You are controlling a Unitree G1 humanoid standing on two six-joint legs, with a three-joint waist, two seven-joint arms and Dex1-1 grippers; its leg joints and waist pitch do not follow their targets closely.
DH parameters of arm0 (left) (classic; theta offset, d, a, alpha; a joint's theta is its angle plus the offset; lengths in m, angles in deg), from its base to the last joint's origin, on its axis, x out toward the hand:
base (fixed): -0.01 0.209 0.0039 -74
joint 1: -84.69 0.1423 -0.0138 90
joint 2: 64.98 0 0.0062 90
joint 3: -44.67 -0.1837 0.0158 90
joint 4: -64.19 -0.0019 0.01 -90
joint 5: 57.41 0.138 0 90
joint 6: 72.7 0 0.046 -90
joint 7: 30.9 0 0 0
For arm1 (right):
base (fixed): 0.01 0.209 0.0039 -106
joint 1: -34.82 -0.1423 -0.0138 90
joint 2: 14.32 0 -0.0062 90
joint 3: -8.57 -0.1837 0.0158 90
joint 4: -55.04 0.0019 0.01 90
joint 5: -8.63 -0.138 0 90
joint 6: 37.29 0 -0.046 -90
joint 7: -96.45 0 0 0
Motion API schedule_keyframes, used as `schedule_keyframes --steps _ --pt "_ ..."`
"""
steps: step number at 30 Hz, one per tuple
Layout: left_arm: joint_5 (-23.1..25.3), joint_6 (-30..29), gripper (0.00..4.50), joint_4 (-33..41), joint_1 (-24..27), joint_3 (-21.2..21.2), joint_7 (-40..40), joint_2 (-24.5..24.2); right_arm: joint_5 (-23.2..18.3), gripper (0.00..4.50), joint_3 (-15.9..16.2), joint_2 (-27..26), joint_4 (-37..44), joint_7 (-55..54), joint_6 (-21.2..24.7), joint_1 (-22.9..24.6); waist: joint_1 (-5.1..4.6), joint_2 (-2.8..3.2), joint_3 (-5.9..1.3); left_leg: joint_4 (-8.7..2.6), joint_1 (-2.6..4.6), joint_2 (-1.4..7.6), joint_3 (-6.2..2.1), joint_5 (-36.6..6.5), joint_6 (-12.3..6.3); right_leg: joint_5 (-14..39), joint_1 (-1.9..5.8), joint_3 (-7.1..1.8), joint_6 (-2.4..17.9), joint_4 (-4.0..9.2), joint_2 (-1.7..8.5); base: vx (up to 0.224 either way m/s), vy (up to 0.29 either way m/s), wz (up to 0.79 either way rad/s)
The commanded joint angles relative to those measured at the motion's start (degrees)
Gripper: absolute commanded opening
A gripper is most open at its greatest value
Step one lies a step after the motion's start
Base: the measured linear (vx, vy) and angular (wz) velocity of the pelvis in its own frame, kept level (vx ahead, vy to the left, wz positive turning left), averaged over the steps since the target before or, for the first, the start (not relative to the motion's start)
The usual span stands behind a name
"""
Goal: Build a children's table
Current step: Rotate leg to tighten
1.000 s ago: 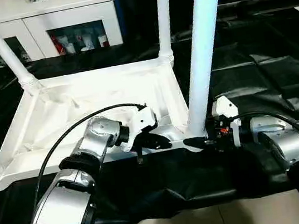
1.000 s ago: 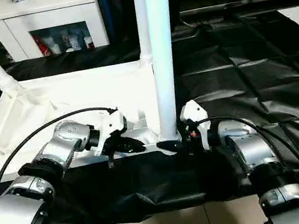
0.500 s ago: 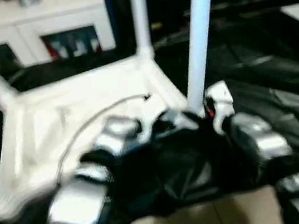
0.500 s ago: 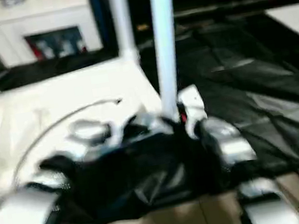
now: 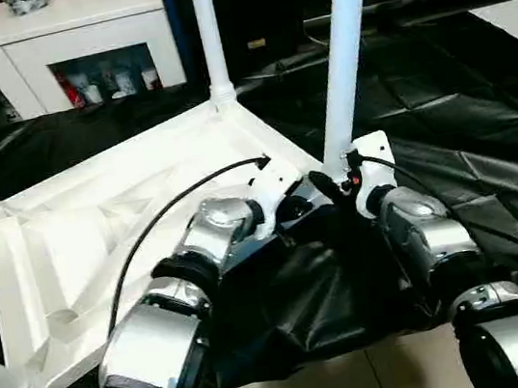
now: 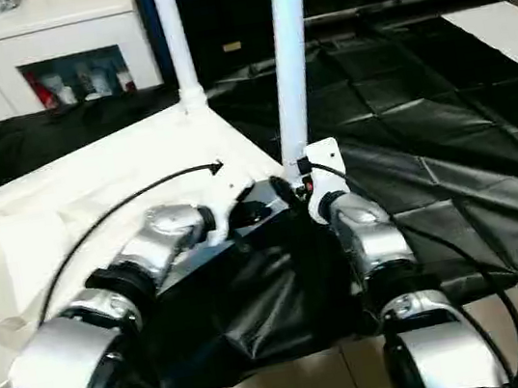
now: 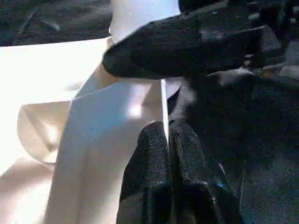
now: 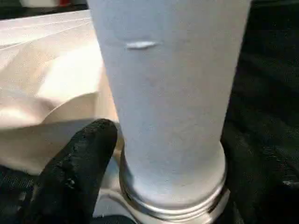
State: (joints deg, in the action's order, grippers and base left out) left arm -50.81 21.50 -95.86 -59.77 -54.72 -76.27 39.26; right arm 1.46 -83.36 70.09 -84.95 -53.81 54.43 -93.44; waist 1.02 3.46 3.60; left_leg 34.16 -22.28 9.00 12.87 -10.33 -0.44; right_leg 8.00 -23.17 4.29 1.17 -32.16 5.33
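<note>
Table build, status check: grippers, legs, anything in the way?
Left gripper shut at the tabletop edge. Right gripper at the near leg base. Legs upright in corner sockets. Nothing in the way.

Head cameras look down; wrist cameras sit close at the leg (image 8: 168, 102) base.

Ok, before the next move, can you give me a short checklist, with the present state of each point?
1. Tabletop lies underside up on the black cloth: ok.
2. Near right leg stands upright in its corner socket: ok.
3. That leg is pushed fully home: cannot tell.
4. Far leg stands in its socket: ok.
5. Left gripper is shut at the tabletop's rim: ok; whether it pinches the rim: cannot tell.
6. Right gripper is at the base of the near right leg: ok; firm hold: cannot tell.
</note>
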Motion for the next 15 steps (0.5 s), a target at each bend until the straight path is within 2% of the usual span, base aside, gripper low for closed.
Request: schedule_keyframes --steps 1,2,4,6,7,10,11,15 --pt "-0.34 3.84 0.0 2.1 0.29 -0.99 -6.36 -0.43 -0.41 3.86 3.66 0.61 2.12 9.1 0.01 1.37 1.06 -0.88 -4.64 -3.85 1.08 4.38 -2.48 -13.0 -6.26 13.19 2.88 -2.04 14.52 3.16 4.3 0.0 0.0 0.0" --pt "-0.36 4.06 0.0 2.27 0.54 -1.14 -7.84 -0.89 -0.46 3.86 4.38 1.74 3.36 11.82 0.01 2.15 1.06 -0.88 -4.64 -3.85 1.08 4.38 -2.48 -13.0 -6.26 13.19 2.88 -2.04 14.52 3.16 4.3 0.0 0.0 0.0" --pt "-0.39 4.4 0.0 2.53 0.9 -1.32 -10.1 -1.62 -0.36 3.86 5.62 3.72 5.51 16.37 -0.08 3.53 1.86 -0.83 -4.79 -3.59 1.24 4.55 -2.29 -11.17 -7.39 10.69 2.8 -2.06 15.24 2.77 4.38 0.0 0.0 0.0" --pt "-0.55 5.11 0.0 2.82 1.16 -1.49 -12.26 -2.09 -0.26 3.86 6.44 5.18 6.93 19.27 -0.09 4.46 2.17 -0.83 -4.81 -3.59 1.3 4.62 -2.31 -10.78 -7.37 10.69 2.84 -1.94 15.25 2.78 4.4 0.0 0.0 0.0" --pt "-0.86 5.49 0.0 3.29 1.5 -1.69 -15.29 -2.7 -0.03 3.86 7.49 7.15 8.74 22.83 0.05 5.67 2.66 -0.78 -4.67 -3.64 1.4 4.7 -2.3 -11.43 -6.9 12.23 2.91 -1.86 14.94 3.0 4.46 0.0 0.0 0.0" --pt "-0.96 6.44 0.0 3.92 2.08 -2.3 -19.91 -3.92 -0.21 3.86 8.97 10.4 11.88 28.32 0.99 7.46 3.01 -0.8 -4.59 -3.77 1.52 4.83 -2.33 -12.48 -6.34 13.9 2.75 -1.86 14.56 3.15 4.41 0.0 0.0 0.0" --pt "-1.05 7.06 0.0 4.24 2.46 -2.7 -23.01 -4.83 -0.55 3.86 9.48 12.28 13.95 31.63 1.68 8.44 3.2 -0.79 -4.52 -3.96 1.66 5.01 -2.42 -13.56 -5.64 14.85 2.68 -1.9 14.32 3.18 4.42 0.0 0.0 0.0" --pt "-1.26 7.2 0.0 5.05 3.08 -2.96 -27.15 -6.3 -1.51 3.86 9.57 14.4 17.02 34.99 2.89 9.58 3.84 -0.7 -4.46 -4.1 1.8 5.11 -2.52 -14.91 -4.55 16.99 2.56 -1.99 13.77 3.38 4.62 0.0 0.0 0.0"
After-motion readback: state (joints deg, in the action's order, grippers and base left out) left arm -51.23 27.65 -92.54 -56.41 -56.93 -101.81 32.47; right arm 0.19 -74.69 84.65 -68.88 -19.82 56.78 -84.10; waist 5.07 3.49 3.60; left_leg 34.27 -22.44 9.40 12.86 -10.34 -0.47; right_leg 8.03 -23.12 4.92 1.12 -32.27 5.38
